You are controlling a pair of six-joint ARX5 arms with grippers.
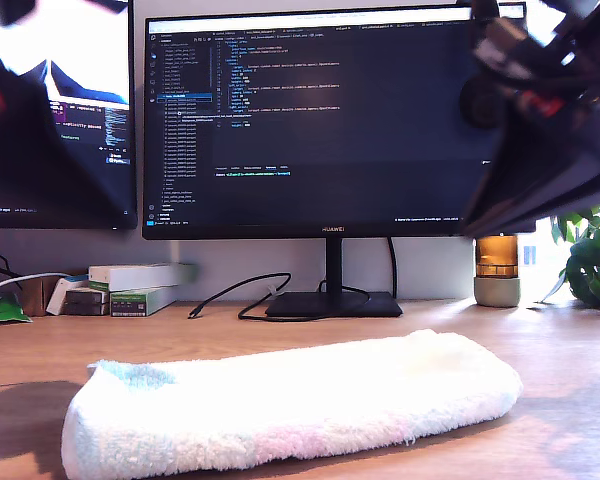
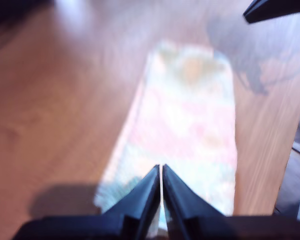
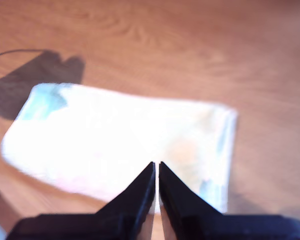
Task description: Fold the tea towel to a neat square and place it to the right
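Observation:
The tea towel (image 1: 280,400) lies on the wooden desk as a long folded strip, fluffy and whitish with faint mint and pink tints. My first gripper (image 2: 161,167) hovers shut over one short end of the tea towel (image 2: 185,125), looking along its length, with nothing between its fingers. Above a long side of the tea towel (image 3: 115,140), my second gripper (image 3: 156,164) is also shut and empty. A dark, blurred arm (image 1: 550,120) fills the upper part of the exterior view's right; its fingertips show there too.
Behind the towel stand a large monitor (image 1: 325,120) on a black base (image 1: 330,303) and a second screen (image 1: 55,110) at the exterior view's left. A black cable (image 1: 240,295), small boxes (image 1: 135,285), an amber jar (image 1: 497,270) and a plant (image 1: 590,255) line the back of the desk (image 1: 540,340).

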